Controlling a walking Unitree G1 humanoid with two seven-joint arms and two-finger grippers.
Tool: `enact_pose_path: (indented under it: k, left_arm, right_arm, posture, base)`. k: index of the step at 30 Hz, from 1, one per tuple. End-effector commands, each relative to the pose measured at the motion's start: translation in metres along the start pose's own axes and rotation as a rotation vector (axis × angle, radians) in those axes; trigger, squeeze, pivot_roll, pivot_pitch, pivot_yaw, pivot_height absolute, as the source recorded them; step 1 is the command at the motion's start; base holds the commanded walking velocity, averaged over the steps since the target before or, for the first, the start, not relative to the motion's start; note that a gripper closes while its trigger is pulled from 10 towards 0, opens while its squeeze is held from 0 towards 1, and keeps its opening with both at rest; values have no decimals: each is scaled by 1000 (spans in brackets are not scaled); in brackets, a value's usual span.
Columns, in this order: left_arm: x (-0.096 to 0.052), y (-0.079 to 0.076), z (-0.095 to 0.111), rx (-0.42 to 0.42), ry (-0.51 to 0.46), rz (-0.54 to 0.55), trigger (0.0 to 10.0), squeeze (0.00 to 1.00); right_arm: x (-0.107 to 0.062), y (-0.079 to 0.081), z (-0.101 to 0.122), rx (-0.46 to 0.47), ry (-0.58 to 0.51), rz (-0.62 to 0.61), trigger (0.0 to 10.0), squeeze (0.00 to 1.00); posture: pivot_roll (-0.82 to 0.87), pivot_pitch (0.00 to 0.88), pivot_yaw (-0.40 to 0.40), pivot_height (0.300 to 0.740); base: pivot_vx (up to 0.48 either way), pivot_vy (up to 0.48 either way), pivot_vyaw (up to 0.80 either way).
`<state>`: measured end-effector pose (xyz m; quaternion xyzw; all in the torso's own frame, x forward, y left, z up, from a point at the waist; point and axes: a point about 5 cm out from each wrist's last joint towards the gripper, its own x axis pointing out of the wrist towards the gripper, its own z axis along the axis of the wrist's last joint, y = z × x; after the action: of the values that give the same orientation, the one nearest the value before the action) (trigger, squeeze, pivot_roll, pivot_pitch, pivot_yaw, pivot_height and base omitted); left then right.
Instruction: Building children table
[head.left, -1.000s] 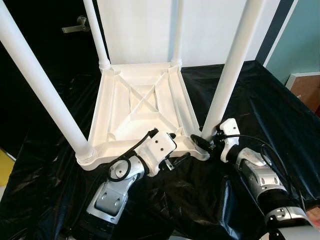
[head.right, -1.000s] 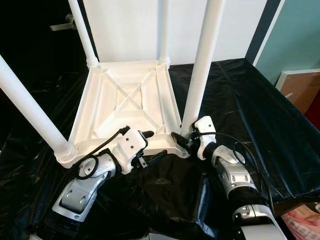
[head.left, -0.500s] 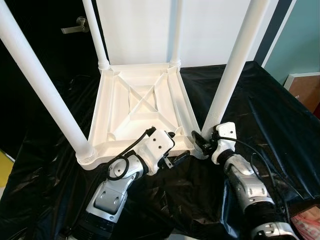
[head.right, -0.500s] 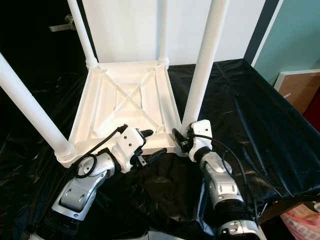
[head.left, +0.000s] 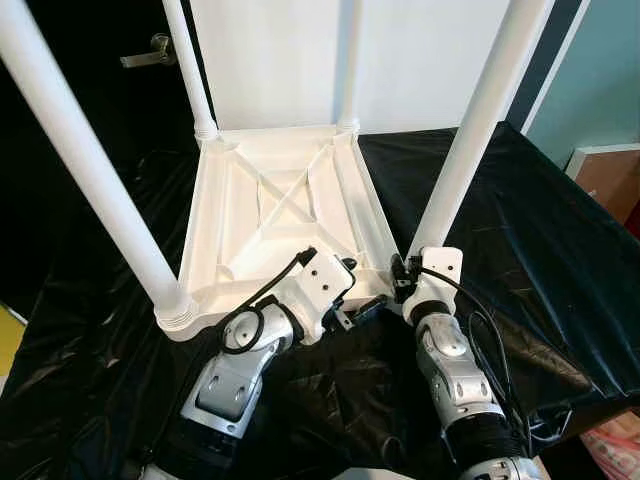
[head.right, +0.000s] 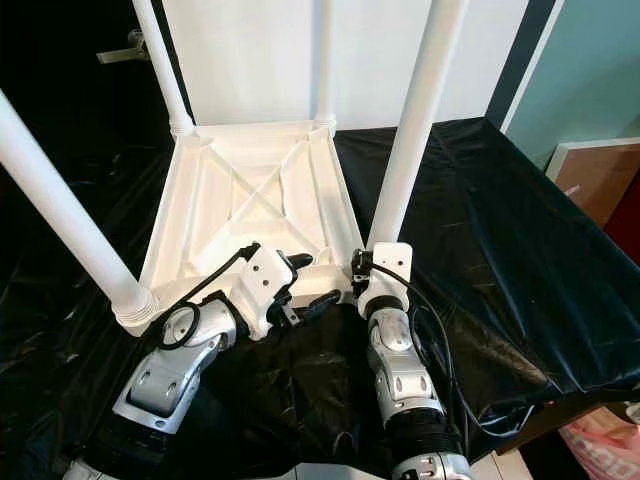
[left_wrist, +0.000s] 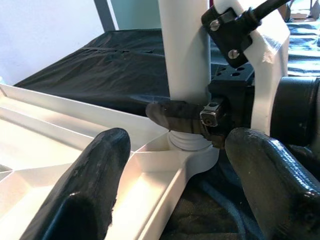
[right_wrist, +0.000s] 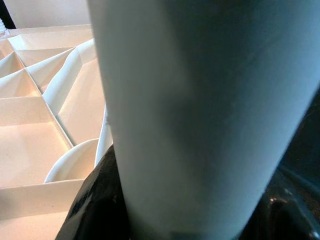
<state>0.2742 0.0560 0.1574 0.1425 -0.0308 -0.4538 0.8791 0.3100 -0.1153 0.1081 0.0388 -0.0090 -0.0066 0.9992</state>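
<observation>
Table top (head.left: 275, 215): a white plastic children's table is lying upside down on a bench draped in black plastic sheet (head.left: 520, 220), its ribbed underside facing up.
Legs: four white legs are standing up from the corners; the near right leg (head.left: 478, 130) is sitting in its corner socket, the near left leg (head.left: 85, 170) in the opposite near corner.
Right gripper (head.right: 362, 268): it is reaching up to the base of the near right leg, and its jaws are clasping that leg just above the socket; in the left wrist view one black finger (left_wrist: 177, 116) is wrapping across the front of the leg.
Left gripper (head.left: 352, 300): it is hovering at the near edge of the table top, just beside the right gripper; its jaws are standing wide apart with nothing between them, one fingertip (left_wrist: 92, 175) over the ribbed underside, the other out past the corner.
Surroundings: a white wall (head.left: 420, 50) is standing behind the bench, with a dark door and handle (head.left: 150, 52) to the left.
</observation>
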Motion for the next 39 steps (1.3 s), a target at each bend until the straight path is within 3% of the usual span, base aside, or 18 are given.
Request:
enact_pose_path:
  k: [1,2,3,5,6,12,18,19,20,21,22,24,25,28,33,37,38,39]
  left_arm:
    - [-2,6,-2,-10,5,70,10000,0]
    - [-2,6,-2,-11,6,72,10000,0]
    - [-2,7,-2,-11,6,73,10000,0]
    - [-2,7,-2,-11,5,75,10000,0]
    - [-1,7,-2,-12,4,77,10000,0]
    - [0,8,-1,-14,0,84,10000,0]
    - [-1,9,-2,-15,3,83,10000,0]
    - [-2,9,-2,-15,4,84,10000,0]
    - [-2,10,-2,-16,3,84,10000,0]
    - [-2,10,-2,-16,3,84,10000,0]
    - [-2,10,-2,-16,3,83,10000,0]
    - [-2,10,-1,-16,3,83,10000,0]
    - [-2,10,-1,-16,3,82,10000,0]
    - [-1,10,-1,-14,2,75,10000,0]
    - [0,10,-1,-12,2,68,10000,0]
    - [3,12,2,-2,-3,64,10000,0]
    - [3,13,2,-1,-5,65,10000,0]
    - [3,13,2,-1,-5,65,10000,0]
  right_arm:
    - [-2,2,-5,13,25,-2,10000,0]
    - [-1,3,-4,15,21,1,10000,0]
    - [-1,4,-3,15,18,1,10000,910]
    - [-1,4,-1,11,9,3,10000,910]
    - [0,4,2,15,-3,16,10000,1000]
    - [0,-4,12,-7,-60,62,10000,1000]
    - [-6,-29,16,-53,-99,169,10000,1000]
    - [-8,-40,17,-58,-89,255,10000,1000]
    - [-8,-45,16,-66,-76,304,10000,902]
    - [-8,-45,16,-66,-76,304,10000,902]
    - [-8,-48,16,-74,-65,339,10000,255]
    - [-7,-51,16,-82,-54,369,10000,255]
    - [-7,-52,16,-96,-50,394,10000,0]
    - [1,-56,17,-141,-22,505,10000,0]
    - [7,-58,18,-168,-1,580,10000,0]
    - [29,-44,23,-234,30,697,10000,0]
    - [31,-43,23,-236,35,710,8667,0]
    - [31,-43,23,-236,35,710,8667,0]
  posture:
    - [6,0,-27,740]
    - [4,0,-24,740]
    - [4,0,-24,740]
    - [3,0,-24,740]
    - [2,0,-25,740]
    - [0,1,-24,740]
    - [-4,5,-25,740]
    - [-6,6,-23,740]
    - [-7,7,-22,740]
    - [-7,7,-22,740]
    - [-9,8,-20,740]
    - [-9,8,-20,740]
    - [-9,9,-19,740]
    - [-16,6,-7,740]
    - [-17,4,-5,740]
    - [-9,0,-7,740]
    - [-7,0,-7,740]
    - [-7,0,-7,740]
  base:
    - [0,0,0]
    - [0,0,0]
    - [0,0,0]
    - [0,0,0]
    - [0,0,0]
    - [0,0,0]
    - [0,0,0]
    - [0,0,0]
    - [0,0,0]
    - [0,0,0]
    - [0,0,0]
    - [0,0,0]
    - [0,0,0]
    - [0,0,0]
    - [0,0,0]
    - [0,0,0]
    - [0,0,0]
    - [0,0,0]
